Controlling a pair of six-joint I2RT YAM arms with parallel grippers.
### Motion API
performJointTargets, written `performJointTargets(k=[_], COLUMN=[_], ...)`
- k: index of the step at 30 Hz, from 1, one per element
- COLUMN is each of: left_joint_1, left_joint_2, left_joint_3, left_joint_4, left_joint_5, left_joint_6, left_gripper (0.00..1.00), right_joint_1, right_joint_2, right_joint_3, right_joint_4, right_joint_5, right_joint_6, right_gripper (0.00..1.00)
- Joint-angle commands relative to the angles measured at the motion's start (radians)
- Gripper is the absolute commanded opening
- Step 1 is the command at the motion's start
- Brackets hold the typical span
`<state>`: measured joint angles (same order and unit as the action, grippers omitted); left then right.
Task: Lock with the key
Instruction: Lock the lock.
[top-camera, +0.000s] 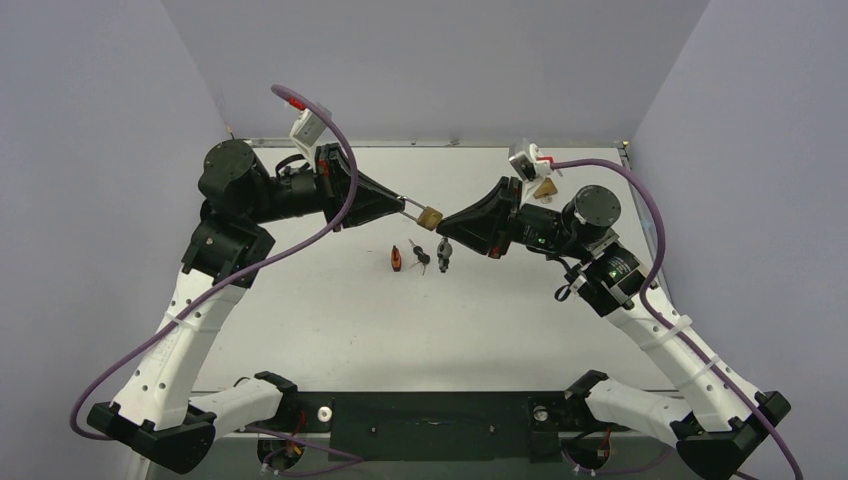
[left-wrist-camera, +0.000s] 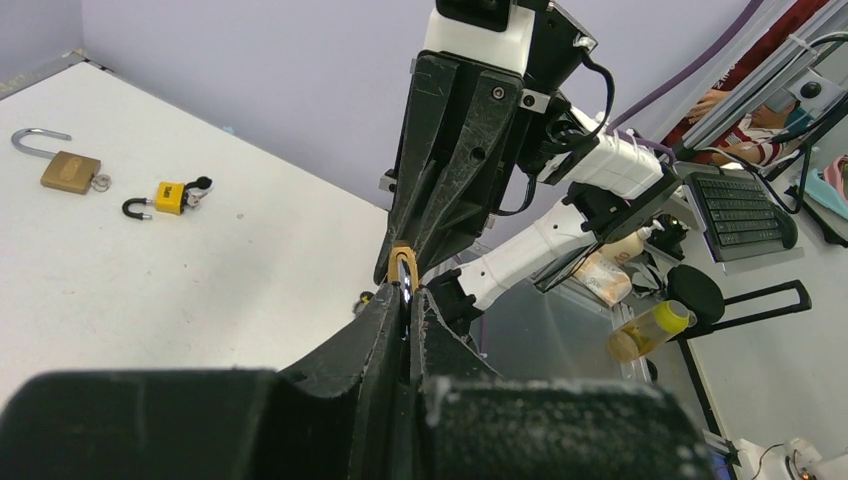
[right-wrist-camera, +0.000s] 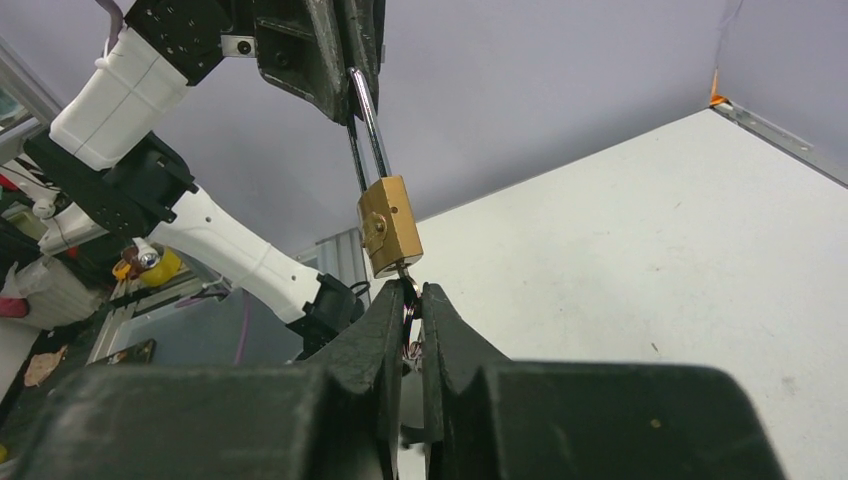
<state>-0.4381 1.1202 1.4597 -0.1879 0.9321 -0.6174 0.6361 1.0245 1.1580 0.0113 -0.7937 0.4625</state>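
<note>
Two claws meet in the air over the table (top-camera: 330, 320). The left claw (top-camera: 402, 205) is clamped on the shiny loop (right-wrist-camera: 366, 120) of the lock (top-camera: 430, 216). The right claw (top-camera: 446, 223) is squeezed shut on the key (right-wrist-camera: 409, 292) under it. The lock looks hard, heavy and slick, so the loop is a good spot to hold. The thin key could slip when turned.
</note>
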Motion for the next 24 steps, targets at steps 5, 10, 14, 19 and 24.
performJointTargets(k=[5,10,14,19,24], left_joint_1=[0.012,0.028,0.030,0.005,-0.163], left_joint_2=[-0.004,0.005,0.014,0.010,0.020], left_joint_3=[0.099,0.126,0.136,0.071,-0.056], left_joint_4=[-0.050,-0.066,-0.074,-0.143,-0.284], left_joint_5=[-0.040,-0.042,-0.049,-0.185,-0.599], left_joint_6=[0.078,0.098,0.099,0.139,0.221], left_gripper=[0.00,0.00,0.00,0.00,0.00], right_joint_1=[-0.020,-0.040,-0.066,-0.081,-0.077], right_joint_2=[-0.035,-0.077,-0.110,-0.106,-0.044], right_joint_3=[-0.014,-0.075,-0.131,-0.165,-0.191], right_joint_4=[-0.046,-0.049,-0.059,-0.137,-0.189], right_joint_5=[0.036,0.048,0.067,0.206,0.446], right_joint_6=[-0.067,-0.071,-0.068,-0.066,-0.009], right_gripper=[0.00,0.00,0.00,0.00,0.00])
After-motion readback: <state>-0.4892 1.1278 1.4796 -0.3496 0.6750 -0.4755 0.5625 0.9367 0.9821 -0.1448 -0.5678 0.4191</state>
